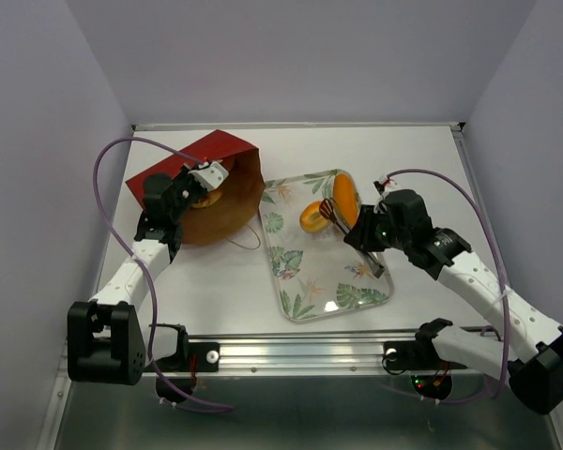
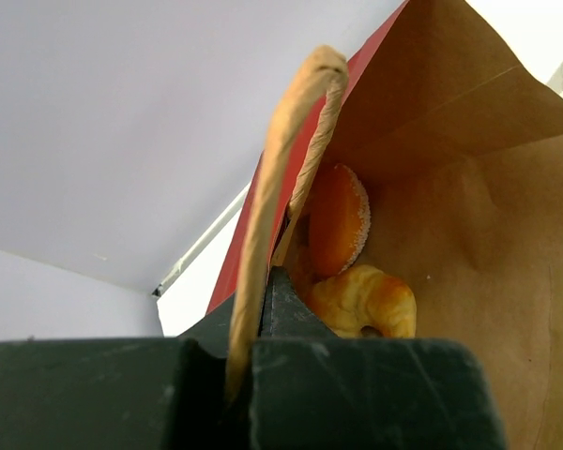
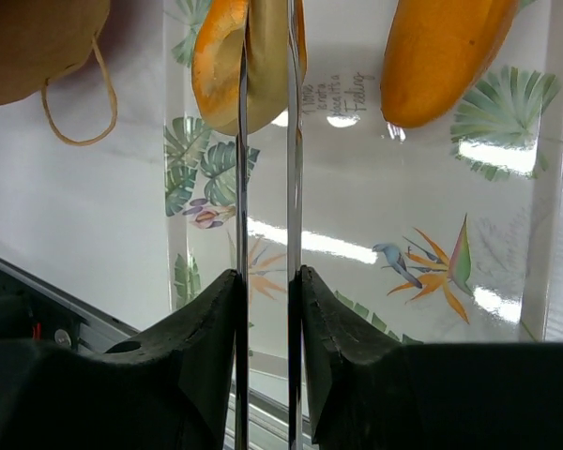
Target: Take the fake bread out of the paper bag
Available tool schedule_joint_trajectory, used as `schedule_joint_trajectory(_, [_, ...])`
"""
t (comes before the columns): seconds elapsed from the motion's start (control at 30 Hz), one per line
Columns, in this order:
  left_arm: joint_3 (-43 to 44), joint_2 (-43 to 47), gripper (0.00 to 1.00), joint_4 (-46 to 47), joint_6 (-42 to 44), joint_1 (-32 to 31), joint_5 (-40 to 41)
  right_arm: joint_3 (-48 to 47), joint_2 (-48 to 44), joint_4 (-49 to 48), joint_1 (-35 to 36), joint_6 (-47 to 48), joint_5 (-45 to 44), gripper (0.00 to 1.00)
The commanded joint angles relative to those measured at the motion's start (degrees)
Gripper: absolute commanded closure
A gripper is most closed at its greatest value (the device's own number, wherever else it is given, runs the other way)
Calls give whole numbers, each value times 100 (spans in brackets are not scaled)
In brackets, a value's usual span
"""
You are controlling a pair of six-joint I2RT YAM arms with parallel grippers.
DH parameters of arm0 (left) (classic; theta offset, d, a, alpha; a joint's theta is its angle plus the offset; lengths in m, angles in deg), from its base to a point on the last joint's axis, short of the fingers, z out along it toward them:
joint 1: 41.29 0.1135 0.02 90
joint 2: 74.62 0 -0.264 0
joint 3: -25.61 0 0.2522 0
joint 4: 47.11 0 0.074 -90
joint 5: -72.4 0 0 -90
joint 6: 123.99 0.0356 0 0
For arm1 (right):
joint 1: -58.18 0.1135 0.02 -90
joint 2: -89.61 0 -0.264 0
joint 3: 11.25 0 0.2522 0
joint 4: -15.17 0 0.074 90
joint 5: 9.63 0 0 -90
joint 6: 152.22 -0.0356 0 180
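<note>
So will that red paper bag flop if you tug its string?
Probably floppy: the paper bag lies on its side with creased, sagging walls. Likely light, since the left pincer holds it by one thin twine handle. A hard tug might tear it.

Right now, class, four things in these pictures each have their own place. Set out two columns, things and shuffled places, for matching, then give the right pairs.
Things
1. long loaf
2. round bun
3. metal tongs
4. twine handle

Places
A. pinched in the left pincer
B. lying on the leaf-patterned tray
C. inside the paper bag
D. held in the right pincer

Pairs: 1-B, 2-C, 3-D, 4-A
</note>
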Motion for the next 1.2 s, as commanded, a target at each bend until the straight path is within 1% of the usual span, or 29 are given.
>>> schedule_joint_trajectory(0.0, [75,29,100,303,14,29,-310,102,264,-352,-110,107,126,99])
schedule_joint_trajectory(0.07, [127,-41,100,312,-39,29,-372,146,544,-493,-110,54,250,99])
schedule_joint_trajectory(0.1, [136,-68,100,312,-56,29,-381,120,615,-485,-162,19,190,97])
schedule_joint_trajectory(0.17, [154,-103,100,303,-100,29,-390,111,678,-485,-224,-7,75,90])
schedule_joint_trajectory(0.2, [154,-121,100,303,-100,29,-399,111,686,-485,-225,-34,40,74])
schedule_joint_trajectory(0.27, [145,-121,100,312,-162,20,-364,111,669,-441,-277,-60,13,65])
schedule_joint_trajectory(0.37, [93,-86,100,294,-162,11,-364,50,660,-344,-277,-104,-48,60])
schedule_joint_trajectory(0.47, [14,28,100,294,-127,3,-372,-21,607,-204,-277,-201,-180,52])
schedule_joint_trajectory(0.5, [-30,55,100,285,-136,-6,-372,-38,590,-168,-277,-201,-258,52])
schedule_joint_trajectory(0.63, [-74,143,100,268,-118,-24,-355,-179,546,51,-277,-183,-443,44])
schedule_joint_trajectory(0.7, [-92,186,100,259,-136,-24,-390,-231,520,174,-277,-157,-523,41])
schedule_joint_trajectory(0.77, [-136,213,100,250,-127,-41,-460,-328,511,271,-277,-131,-611,42])
schedule_joint_trajectory(0.8, [-153,239,100,250,-109,-50,-486,-354,476,315,-277,-96,-767,44])
schedule_joint_trajectory(0.9, [-162,257,100,241,-100,-68,-539,-530,423,342,-277,106,-751,50])
schedule_joint_trajectory(0.97, [-101,240,100,224,-170,-76,-522,-740,362,324,-277,255,-455,51])
schedule_joint_trajectory(1.0, [-75,239,100,224,-188,-85,-530,-802,335,289,-277,474,-331,52])
schedule_joint_trajectory(1.1, [13,204,100,206,-285,-94,-548,-952,195,61,-277,773,275,52])
schedule_joint_trajectory(1.13, [40,204,100,206,-311,-103,-539,-978,168,-18,-277,818,660,52])
schedule_joint_trajectory(1.17, [48,187,100,206,-381,-112,-539,-996,151,-201,-277,853,864,52])
